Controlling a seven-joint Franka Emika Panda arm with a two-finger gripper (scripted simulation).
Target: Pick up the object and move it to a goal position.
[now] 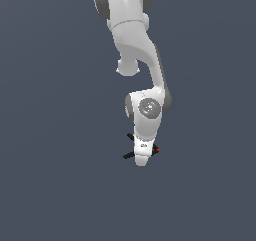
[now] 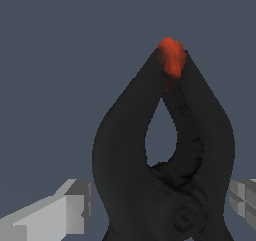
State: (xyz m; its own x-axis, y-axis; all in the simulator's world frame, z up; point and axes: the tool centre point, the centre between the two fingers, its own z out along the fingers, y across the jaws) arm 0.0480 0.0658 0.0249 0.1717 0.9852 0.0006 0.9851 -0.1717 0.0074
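The object (image 2: 165, 150) is a black spring clamp with a red-orange tip (image 2: 171, 55), and it fills the wrist view. My gripper (image 2: 161, 205) straddles its pivot end. One grey finger (image 2: 70, 210) presses on one flank and the other finger (image 2: 244, 197) touches the opposite flank. In the exterior view the gripper (image 1: 141, 160) points straight down over the clamp. Only the clamp's two thin handles (image 1: 129, 146) stick out to the exterior view's left, and the red tip (image 1: 157, 149) to its right. The hand hides the clamp's body there.
A plain dark grey-blue floor (image 1: 50, 185) surrounds the arm on all sides. The white arm (image 1: 137, 45) rises from the gripper toward the top of the exterior view. No other object or goal marker shows.
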